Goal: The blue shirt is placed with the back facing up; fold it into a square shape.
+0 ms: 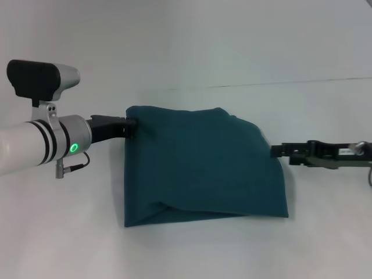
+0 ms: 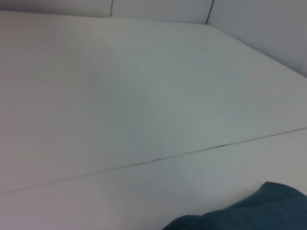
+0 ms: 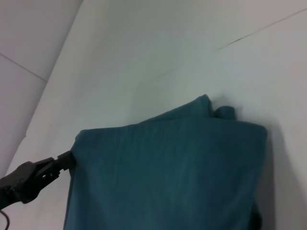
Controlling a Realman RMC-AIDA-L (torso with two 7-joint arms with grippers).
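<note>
I am folding the dark teal-blue soft fabric shirt (image 1: 203, 165), mid-frame on the white desk (image 1: 186, 250).
Left gripper (image 1: 131, 124) is pinching a shirt edge and right gripper is open at the right edge; next, I judge, laying it flat.

The blue shirt (image 1: 203, 165) lies folded at the centre of the head view on the table (image 1: 192, 250). The left gripper (image 1: 129, 124) meets its upper-left corner from the frame's left, and the right gripper (image 1: 274, 150) meets its right edge from the frame's right. A seam (image 1: 302, 82) crosses the table behind the shirt, in the upper right.
</note>
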